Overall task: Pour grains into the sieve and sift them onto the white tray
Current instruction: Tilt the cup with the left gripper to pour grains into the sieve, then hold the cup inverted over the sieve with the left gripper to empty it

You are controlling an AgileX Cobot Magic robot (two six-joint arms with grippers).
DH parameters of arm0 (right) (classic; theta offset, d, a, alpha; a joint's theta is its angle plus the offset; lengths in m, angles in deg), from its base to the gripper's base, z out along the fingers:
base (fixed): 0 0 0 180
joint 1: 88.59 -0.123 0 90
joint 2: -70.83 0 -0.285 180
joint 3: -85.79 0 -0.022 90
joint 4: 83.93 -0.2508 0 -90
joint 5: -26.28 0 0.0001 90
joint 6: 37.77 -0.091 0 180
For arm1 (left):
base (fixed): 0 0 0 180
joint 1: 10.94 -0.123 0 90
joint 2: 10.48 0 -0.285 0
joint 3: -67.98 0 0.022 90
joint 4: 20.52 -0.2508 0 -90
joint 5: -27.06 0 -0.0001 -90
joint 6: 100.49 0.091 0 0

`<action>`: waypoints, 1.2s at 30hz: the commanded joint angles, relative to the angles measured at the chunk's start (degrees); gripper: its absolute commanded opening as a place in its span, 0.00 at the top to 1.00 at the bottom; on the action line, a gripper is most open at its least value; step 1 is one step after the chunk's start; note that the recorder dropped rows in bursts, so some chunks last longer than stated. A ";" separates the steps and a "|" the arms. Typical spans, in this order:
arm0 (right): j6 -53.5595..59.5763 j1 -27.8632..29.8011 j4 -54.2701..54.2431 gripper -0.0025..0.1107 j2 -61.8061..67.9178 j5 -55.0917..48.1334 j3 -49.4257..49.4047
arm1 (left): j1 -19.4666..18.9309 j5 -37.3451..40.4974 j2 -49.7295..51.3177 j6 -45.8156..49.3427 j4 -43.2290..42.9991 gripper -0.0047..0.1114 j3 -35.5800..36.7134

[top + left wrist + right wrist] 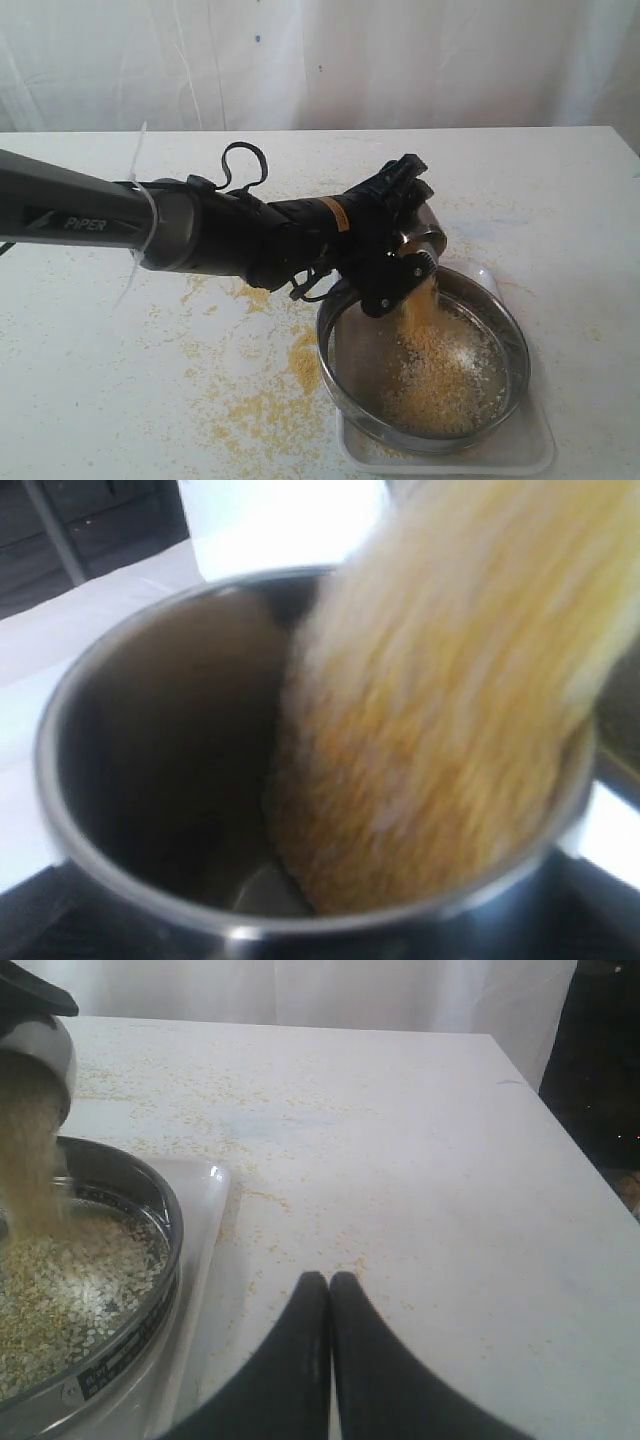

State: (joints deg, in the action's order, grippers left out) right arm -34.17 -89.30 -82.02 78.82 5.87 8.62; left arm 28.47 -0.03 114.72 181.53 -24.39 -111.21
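Jaws of the left gripper [408,250] were clamped on a tipped steel cup [433,232], pouring the grains [440,375] into the sieve [326,365] at its 12 o'clock rim. The sieve sat on the white tray [525,450]; the right gripper's [330,1285] jaws were pressed together.

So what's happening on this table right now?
The left gripper holds a steel cup tipped over the sieve, and grains are streaming out onto the mesh. The sieve sits on the white tray. The right gripper is shut and empty, beside the tray. There is spilled grain on the table.
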 commanded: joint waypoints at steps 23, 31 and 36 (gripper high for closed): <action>0.46 -0.43 0.09 0.98 -0.20 0.25 -0.05 | -0.18 21.72 -8.47 18.99 -3.27 0.96 -0.34; 0.46 -0.43 0.23 0.98 -0.20 0.25 -0.05 | 0.78 27.57 -10.59 18.99 -17.47 0.96 -0.24; 0.46 -0.43 0.10 0.98 -0.20 0.25 -0.05 | 1.04 26.75 -10.59 16.61 -21.85 0.96 -0.24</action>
State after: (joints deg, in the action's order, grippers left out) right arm -34.17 -89.30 -82.02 78.82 5.87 8.62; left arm 29.06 27.66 104.73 191.63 -45.26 -111.25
